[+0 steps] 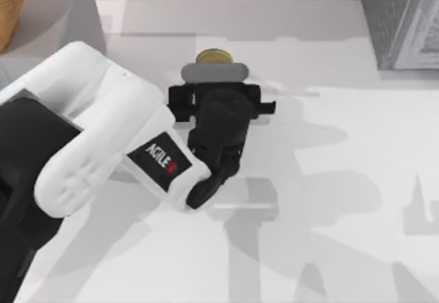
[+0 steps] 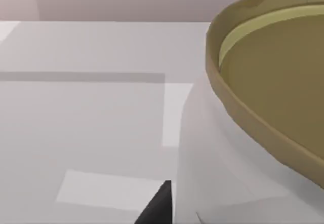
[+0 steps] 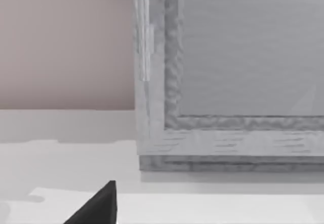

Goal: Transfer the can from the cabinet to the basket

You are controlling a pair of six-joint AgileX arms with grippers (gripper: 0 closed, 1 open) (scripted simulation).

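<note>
Here the can (image 1: 214, 57) stood upright on the white counter (image 1: 329, 179), out in the open and well apart from the cabinet (image 1: 401, 18). It was not inside the cabinet at all. From above, only its dull gold top peeked out past the left hand (image 1: 214, 70). The left hand hung right over the can, just on the near side of it. I could not tell if its fingers were apart or together, because the black body of the hand hid them from above. The left wrist view looked down at the can (image 2: 243, 133) from very close — a gold rim and a plain white side — so the hand seemed to be set low beside the can to take hold of it. One dark tip of a finger (image 2: 157, 206) poked in next to the can's side.

The basket (image 1: 10, 8) sat far from the can, at the counter's back left corner. My guess is the left arm did this job because it was the arm nearer the basket.

The right wrist view faced the cabinet's pale front panel (image 3: 243, 57) from close by, with one dark finger tip (image 3: 98, 206) at the edge — whether that hand was apart or together, I could not tell.

The white arm (image 1: 89, 131) had "AGILE" written on a black patch (image 1: 159, 158). No words could be read on the can.
</note>
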